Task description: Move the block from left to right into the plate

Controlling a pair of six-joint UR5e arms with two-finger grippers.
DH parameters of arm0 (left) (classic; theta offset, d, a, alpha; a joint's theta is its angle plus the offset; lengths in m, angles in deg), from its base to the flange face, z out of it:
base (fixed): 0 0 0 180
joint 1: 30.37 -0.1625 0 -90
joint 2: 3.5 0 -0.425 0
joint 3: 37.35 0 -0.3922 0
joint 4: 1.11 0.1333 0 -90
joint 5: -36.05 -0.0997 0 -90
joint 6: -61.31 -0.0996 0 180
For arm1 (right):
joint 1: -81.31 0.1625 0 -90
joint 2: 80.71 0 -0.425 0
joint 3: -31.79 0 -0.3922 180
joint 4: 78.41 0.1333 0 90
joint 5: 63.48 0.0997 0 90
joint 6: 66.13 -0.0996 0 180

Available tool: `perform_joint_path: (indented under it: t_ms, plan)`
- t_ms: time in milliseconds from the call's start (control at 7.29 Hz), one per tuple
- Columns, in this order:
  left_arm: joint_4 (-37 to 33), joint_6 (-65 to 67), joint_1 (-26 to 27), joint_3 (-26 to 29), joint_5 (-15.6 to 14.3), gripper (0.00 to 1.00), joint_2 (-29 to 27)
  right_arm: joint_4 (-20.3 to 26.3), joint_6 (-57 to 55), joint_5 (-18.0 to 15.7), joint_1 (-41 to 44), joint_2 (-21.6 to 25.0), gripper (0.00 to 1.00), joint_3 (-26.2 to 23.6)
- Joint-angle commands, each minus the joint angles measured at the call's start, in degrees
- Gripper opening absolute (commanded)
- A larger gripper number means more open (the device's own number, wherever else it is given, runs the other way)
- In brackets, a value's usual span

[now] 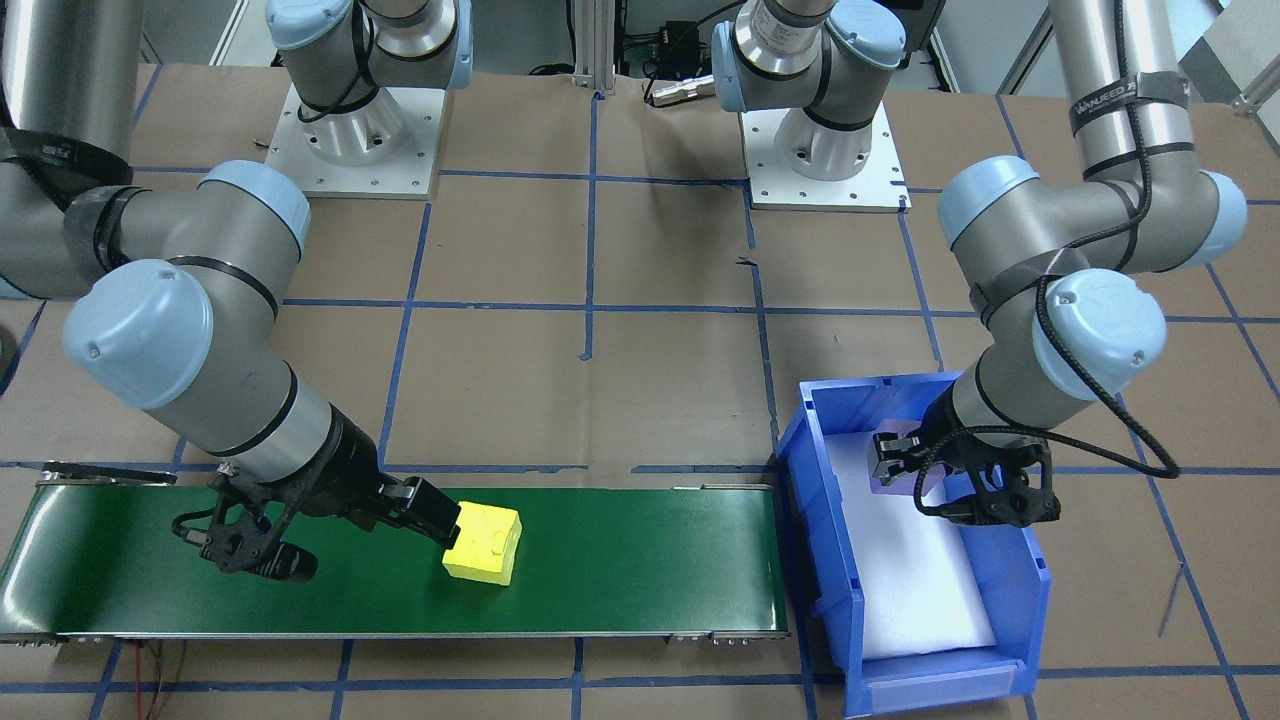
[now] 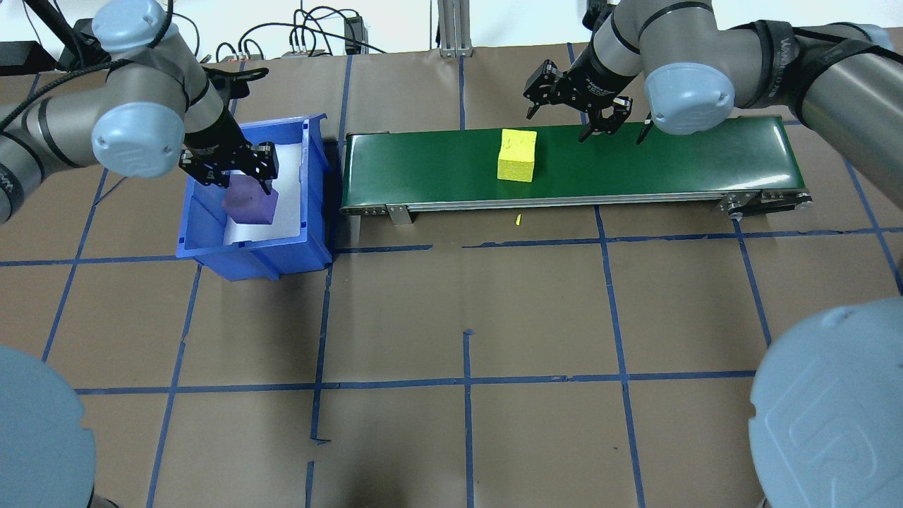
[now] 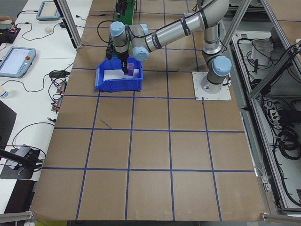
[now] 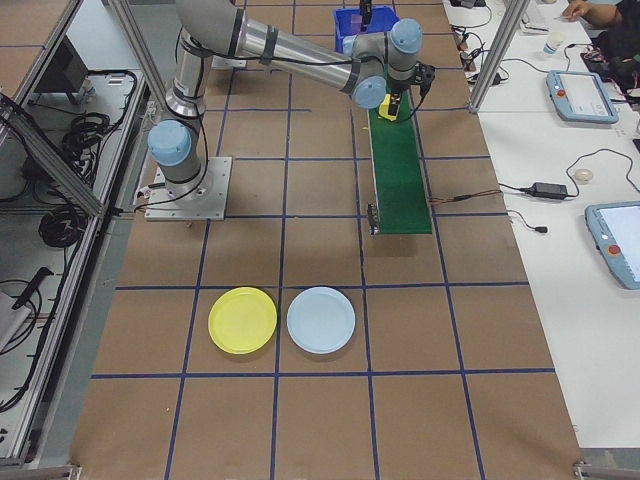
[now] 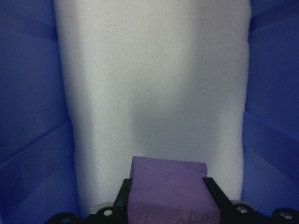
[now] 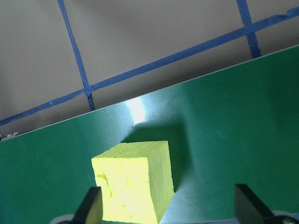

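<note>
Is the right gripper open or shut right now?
Open. The right gripper has its fingers spread wide in the wrist view, with the yellow block by one finger and not clamped, on the green belt.

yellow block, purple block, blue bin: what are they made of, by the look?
Yellow block: likely foam, matte; the face is rough and crumbly with soft edges.
Purple block: probably the same foam, matte, with faint creases on top; it sits between the left gripper's fingers.
Blue bin: moulded plastic, slightly glossy, thin ribbed walls, lined with a white foam-like sheet.

Purple block (image 5: pixel 170 189) between claw fingers (image 5: pixel 122 198), seemingly gripped, over white foam (image 5: pixel 149 84).
</note>
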Motion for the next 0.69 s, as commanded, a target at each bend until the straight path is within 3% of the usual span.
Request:
perform_joint_path:
  t_ms: [0,549]
  plan:
    - [-7.0,0.5,0.1,7.7,0.0,0.27,0.3,-2.4,-3.1,1.1,0.0,-1.9,1.00,0.0]
    - [-5.2,6.3,5.3,8.3,0.9,0.27,0.5,-3.6,-0.5,0.2,0.0,-3.7,0.99,-2.3]
